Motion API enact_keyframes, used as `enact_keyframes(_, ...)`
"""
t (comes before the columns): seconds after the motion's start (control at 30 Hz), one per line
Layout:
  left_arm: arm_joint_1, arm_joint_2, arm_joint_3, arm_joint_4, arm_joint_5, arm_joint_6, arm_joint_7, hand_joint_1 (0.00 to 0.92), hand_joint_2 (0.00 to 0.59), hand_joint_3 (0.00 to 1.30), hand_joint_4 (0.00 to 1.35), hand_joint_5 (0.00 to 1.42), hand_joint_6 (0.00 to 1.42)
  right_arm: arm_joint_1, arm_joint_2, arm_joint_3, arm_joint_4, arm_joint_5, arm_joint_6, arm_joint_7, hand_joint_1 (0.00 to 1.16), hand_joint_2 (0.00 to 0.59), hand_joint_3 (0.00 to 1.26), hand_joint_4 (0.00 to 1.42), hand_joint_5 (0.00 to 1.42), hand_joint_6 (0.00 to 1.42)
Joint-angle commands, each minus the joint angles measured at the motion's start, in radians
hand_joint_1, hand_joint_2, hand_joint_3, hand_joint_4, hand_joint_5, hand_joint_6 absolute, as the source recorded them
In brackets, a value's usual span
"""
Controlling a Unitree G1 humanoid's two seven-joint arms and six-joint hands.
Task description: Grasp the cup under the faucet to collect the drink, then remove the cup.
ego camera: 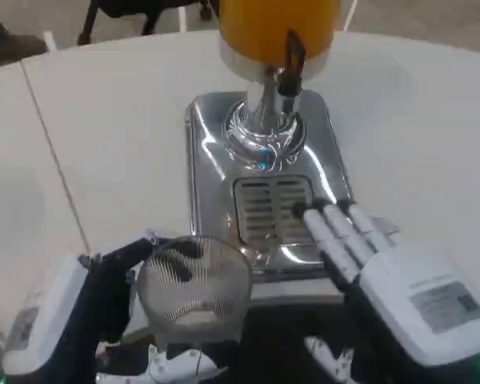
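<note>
Clear ribbed cup [194,282], seemingly orange tank [277,24], chrome base [212,140].

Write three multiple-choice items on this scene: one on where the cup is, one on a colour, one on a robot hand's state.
1. Where is the clear ribbed cup?
A. on the drip grille
B. in front of the dispenser base, in the left robot hand
C. under the faucet

2. What colour is the drink tank?
A. orange
B. green
C. blue

3. The right robot hand is:
A. gripping the cup
B. open, fingers over the base's edge
C. pulling the faucet lever

Key: B, left robot hand wraps it; A, tank is orange; B, holds nothing.
</note>
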Motion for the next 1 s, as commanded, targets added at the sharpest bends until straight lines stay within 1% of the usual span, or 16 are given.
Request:
enact_keyframes(0.03, -0.008, -0.021, -0.003, -0.024, 0.001, 0.014, -0.008, 0.668, 0.043, 1.2, 1.18, 1.42, 1.42, 0.025, 0.004, 0.007, -0.028, -0.019, -0.003, 0.006, 0.47, 0.462, 0.0, 0.0, 0.0, 0.11)
enact_keyframes(0.1, -0.007, -0.026, -0.005, -0.024, 0.003, 0.015, -0.009, 0.668, 0.043, 1.2, 1.18, 1.42, 1.42, 0.028, 0.006, 0.001, -0.036, -0.02, 0.001, 0.011, 0.46, 0.46, 0.0, 0.0, 0.0, 0.11)
enact_keyframes(0.17, -0.007, -0.033, -0.007, -0.024, 0.009, 0.016, -0.008, 0.668, 0.043, 1.2, 1.18, 1.42, 1.42, 0.029, 0.007, -0.006, -0.04, -0.015, 0.006, 0.018, 0.4, 0.446, 0.01, 0.0, 0.0, 0.11)
enact_keyframes(0.23, -0.012, -0.038, -0.008, -0.02, 0.013, 0.019, -0.006, 0.668, 0.043, 1.19, 1.18, 1.42, 1.42, 0.034, 0.015, -0.014, -0.042, -0.026, 0.023, 0.024, 0.39, 0.445, 0.01, 0.0, 0.0, 0.11)
enact_keyframes(0.33, -0.048, -0.058, -0.015, 0.006, 0.033, 0.035, 0.01, 0.668, 0.044, 1.19, 1.18, 1.42, 1.42, 0.047, 0.038, -0.024, -0.046, -0.037, 0.056, 0.027, 0.39, 0.446, 0.01, 0.0, 0.0, 0.11)
enact_keyframes(0.47, -0.13, -0.098, -0.034, 0.069, 0.062, 0.066, 0.035, 0.668, 0.044, 1.19, 1.18, 1.42, 1.42, 0.081, 0.06, -0.021, -0.072, -0.064, 0.07, 0.015, 0.38, 0.446, 0.01, 0.0, 0.0, 0.11)
enact_keyframes(0.53, -0.206, -0.122, -0.053, 0.134, 0.085, 0.085, 0.062, 0.668, 0.044, 1.19, 1.18, 1.42, 1.42, 0.102, 0.064, -0.021, -0.08, -0.086, 0.066, 0.004, 0.38, 0.447, 0.01, 0.0, 0.0, 0.11)
enact_keyframes(0.7, -0.37, -0.161, -0.092, 0.297, 0.115, 0.108, 0.116, 0.669, 0.044, 1.18, 1.16, 1.42, 1.42, 0.134, 0.069, -0.034, -0.093, -0.086, 0.062, 0.009, 0.39, 0.447, 0.01, 0.0, 0.0, 0.11)
enact_keyframes(0.77, -0.421, -0.17, -0.106, 0.352, 0.12, 0.107, 0.137, 0.669, 0.044, 1.18, 1.16, 1.42, 1.42, 0.129, 0.071, -0.036, -0.089, -0.082, 0.066, 0.022, 0.39, 0.447, 0.02, 0.0, 0.0, 0.11)
enact_keyframes(0.83, -0.486, -0.188, -0.135, 0.438, 0.136, 0.102, 0.173, 0.669, 0.044, 1.18, 1.16, 1.42, 1.42, 0.119, 0.072, -0.037, -0.087, -0.082, 0.067, 0.029, 0.39, 0.447, 0.02, 0.0, 0.0, 0.11)
enact_keyframes(1.0, -0.616, -0.203, -0.197, 0.623, 0.169, 0.076, 0.25, 0.666, 0.046, 1.18, 1.16, 1.42, 1.42, 0.089, 0.084, -0.044, -0.092, -0.089, 0.087, 0.064, 0.4, 0.447, 0.02, 0.0, 0.0, 0.11)
